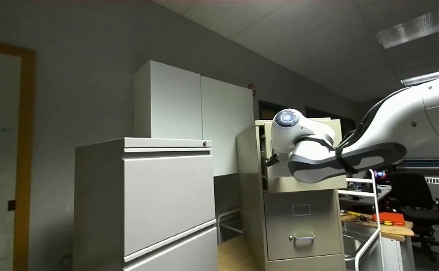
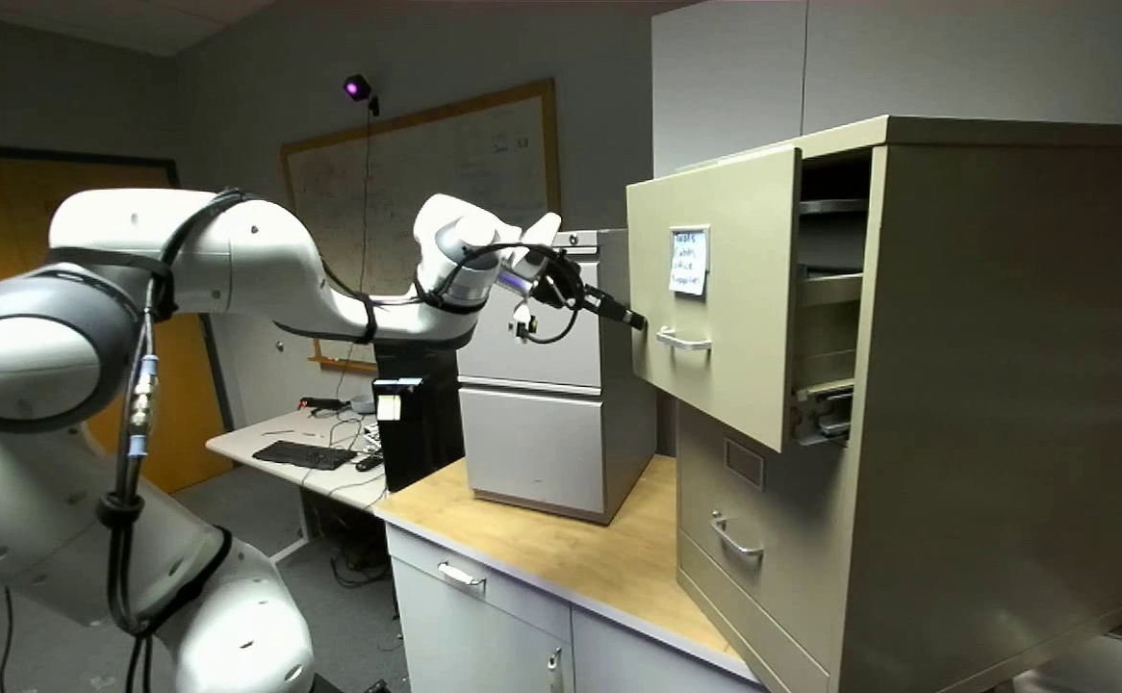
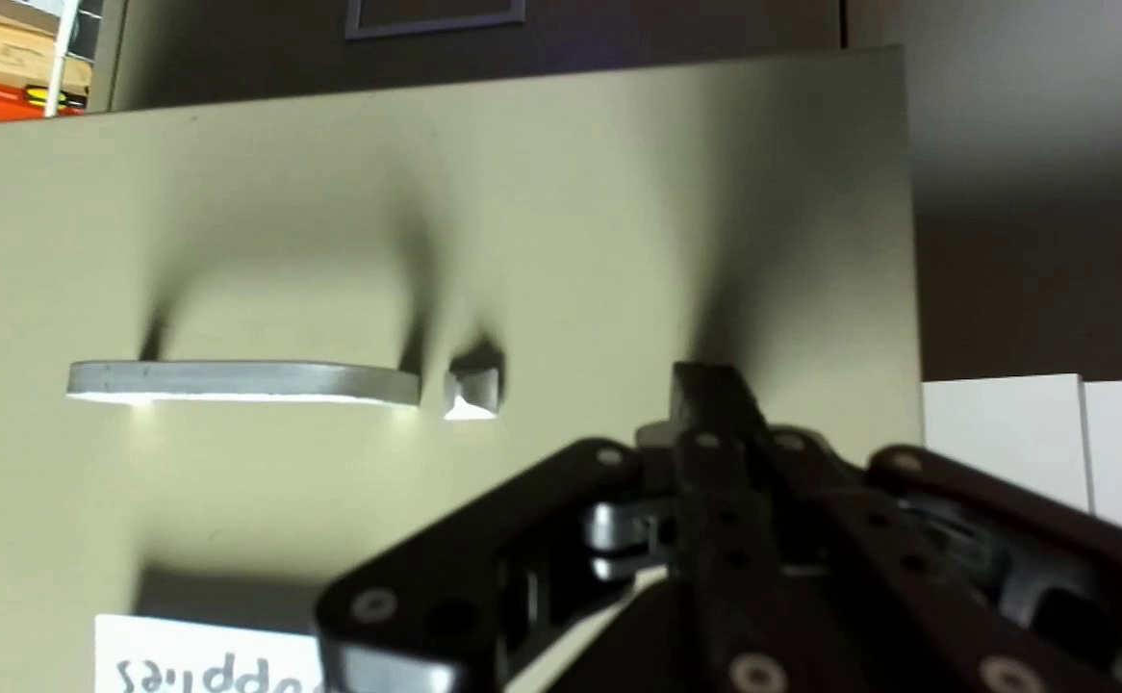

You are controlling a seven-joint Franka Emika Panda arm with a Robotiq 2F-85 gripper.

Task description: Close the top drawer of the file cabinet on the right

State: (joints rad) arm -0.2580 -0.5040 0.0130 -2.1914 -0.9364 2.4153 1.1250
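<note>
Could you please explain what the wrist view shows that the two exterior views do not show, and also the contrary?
Only the wrist view: bolt heads on the tool, close up.
Only the exterior views, both: the robot arm, the whiteboard, and the gap behind the top drawer's front.
All share: that front itself, the label holder of the drawer below, and the white cupboard.

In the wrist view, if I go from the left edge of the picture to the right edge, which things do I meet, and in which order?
Red object in the upper corner → silver handle on the top drawer → small square knob → gripper's fingertips → white cupboard doors.
</note>
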